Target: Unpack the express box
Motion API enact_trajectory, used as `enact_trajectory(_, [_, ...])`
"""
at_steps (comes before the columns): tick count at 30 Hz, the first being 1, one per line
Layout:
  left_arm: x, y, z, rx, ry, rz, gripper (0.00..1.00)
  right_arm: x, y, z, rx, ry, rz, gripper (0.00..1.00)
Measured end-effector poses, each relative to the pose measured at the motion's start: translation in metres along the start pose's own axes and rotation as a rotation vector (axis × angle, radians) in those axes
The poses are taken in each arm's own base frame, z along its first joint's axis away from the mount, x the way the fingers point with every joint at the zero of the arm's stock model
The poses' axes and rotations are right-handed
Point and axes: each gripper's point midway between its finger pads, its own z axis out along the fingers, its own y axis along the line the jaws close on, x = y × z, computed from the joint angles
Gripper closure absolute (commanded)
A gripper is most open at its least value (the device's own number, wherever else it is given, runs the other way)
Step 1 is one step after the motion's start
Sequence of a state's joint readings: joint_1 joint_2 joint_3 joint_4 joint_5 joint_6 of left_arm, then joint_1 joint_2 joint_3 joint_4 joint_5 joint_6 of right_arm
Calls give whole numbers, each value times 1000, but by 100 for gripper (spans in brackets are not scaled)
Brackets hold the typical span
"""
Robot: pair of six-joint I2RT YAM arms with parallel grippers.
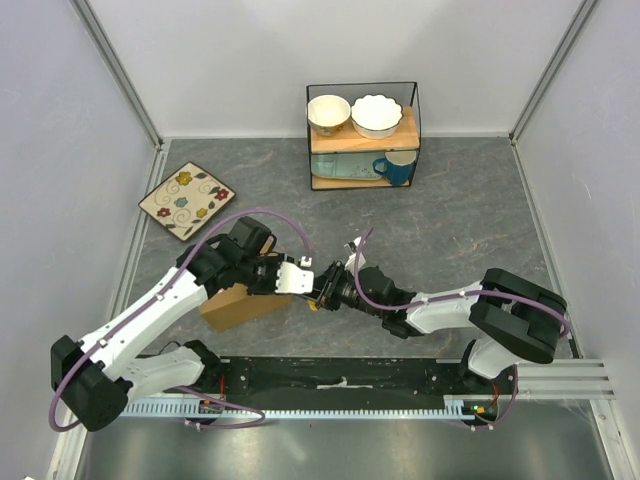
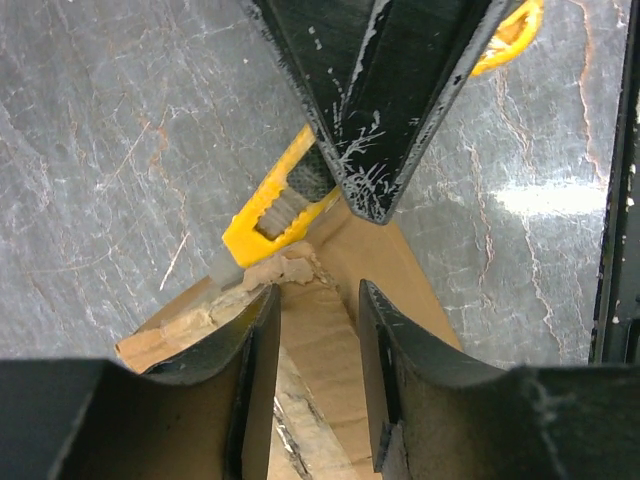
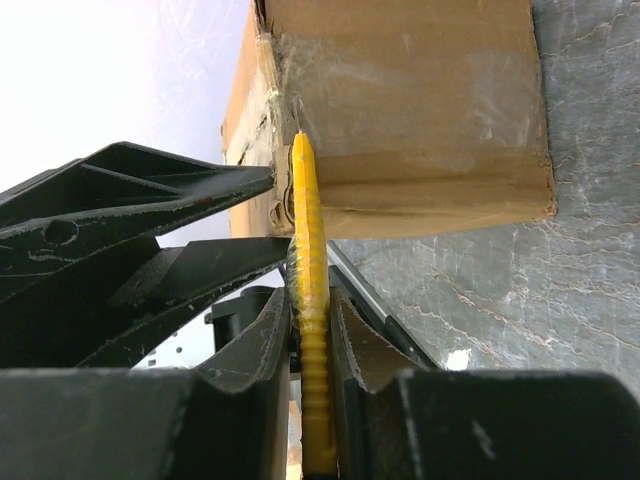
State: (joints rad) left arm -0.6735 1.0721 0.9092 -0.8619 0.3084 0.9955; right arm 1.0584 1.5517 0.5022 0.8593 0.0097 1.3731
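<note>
Yellow knife (image 3: pixel 310 300), clamped in the right fingers (image 3: pixel 365 345), risked skidding off the express box (image 3: pixel 420 100) tape into the half-open left fingers (image 2: pixel 252 385) holding the box.

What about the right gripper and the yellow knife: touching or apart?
Touching. The right wrist view shows the right gripper closed on the knife.

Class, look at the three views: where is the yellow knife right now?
In the right wrist view, the knife stands mid-frame, clamped in the right pincer, with its tip at the taped left corner of the box.
</note>
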Motion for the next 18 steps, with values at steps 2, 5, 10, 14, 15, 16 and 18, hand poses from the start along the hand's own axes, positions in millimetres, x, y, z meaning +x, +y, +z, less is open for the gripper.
enact_trajectory(2, [0,-2,0,19,-2,18,58,1,0,2,0,4,0,100])
enact_trajectory(5, [1,-2,0,32,4,34,58,1,1,5,-2,8,1,100])
enact_trajectory(10, [0,-5,0,57,-6,49,60,0,0,9,-5,8,1,100])
enact_trajectory(14, [-9,-33,1,178,-68,36,60,-5,4,17,-9,-9,-9,100])
enact_trajectory(15, [-8,-49,3,247,-76,17,61,-11,7,22,-13,-29,-7,100])
enact_trajectory(16, [-5,-70,4,334,-77,-9,61,-18,9,26,-16,-52,-9,100])
enact_trajectory(18, [-1,-101,2,466,-73,-61,62,-33,10,31,-15,-98,-17,100])
